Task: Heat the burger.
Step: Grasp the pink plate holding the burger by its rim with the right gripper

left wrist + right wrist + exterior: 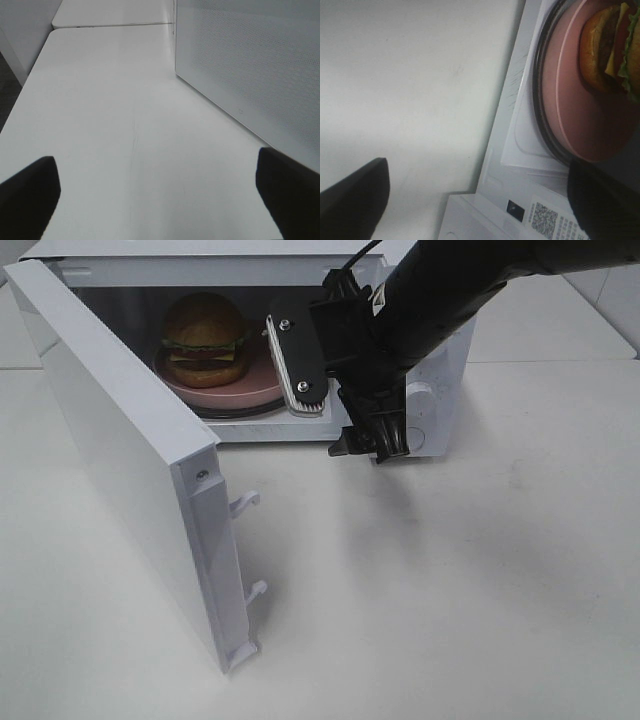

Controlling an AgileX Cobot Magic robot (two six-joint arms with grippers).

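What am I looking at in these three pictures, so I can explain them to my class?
It is a two-armed robot. The high camera looks down on a white table with a microwave, its door swung open. Inside, the burger sits on a pink plate. The black right arm reaches toward the opening. The other two pictures come from cameras on the wrists: the right end effector faces the plate and burger, the left end effector looks along the table. Both are open and hold nothing.

High camera, close right wrist share burger [205, 330]; left wrist maybe faces microwave [250, 65] side.
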